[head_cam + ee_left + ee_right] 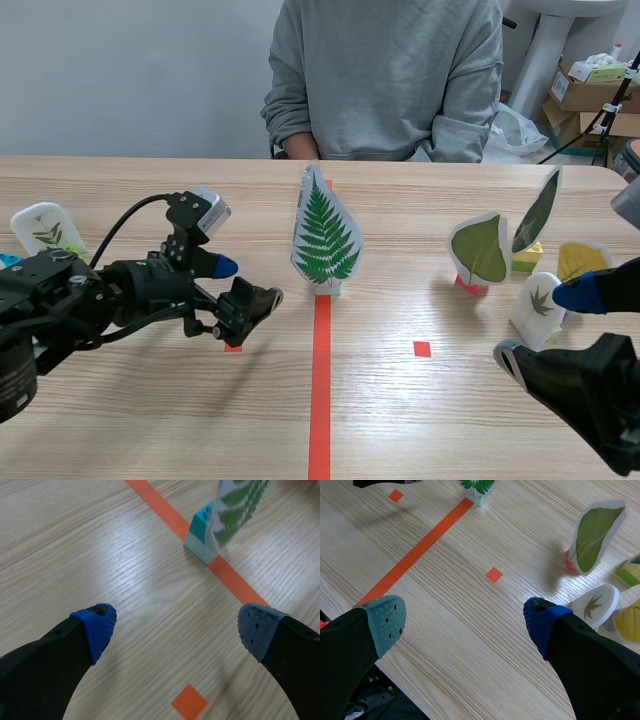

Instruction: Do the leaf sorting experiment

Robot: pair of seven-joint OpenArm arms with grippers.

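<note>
A fern leaf card [325, 234] stands upright on a teal block [202, 532] on the red centre line; the fern card [478, 485] also shows far ahead in the right wrist view. My left gripper [240, 285] is open just left of it, above the table, with nothing between its fingers. At the right stand a broad green leaf card [480, 250] [594, 534] on a red base, a narrow dark leaf card [537, 212], a yellow leaf card [581, 260] and a small white card [538, 305] [594, 605]. My right gripper [555, 325] is open near the small card. Another small leaf card [46, 229] stands at the far left.
A person in a grey sweatshirt [390, 75] sits across the table. Cardboard boxes [590, 95] stand behind at the right. Red tape squares [422, 349] [493, 574] [189, 701] mark the wood on both sides of the centre line [320, 390].
</note>
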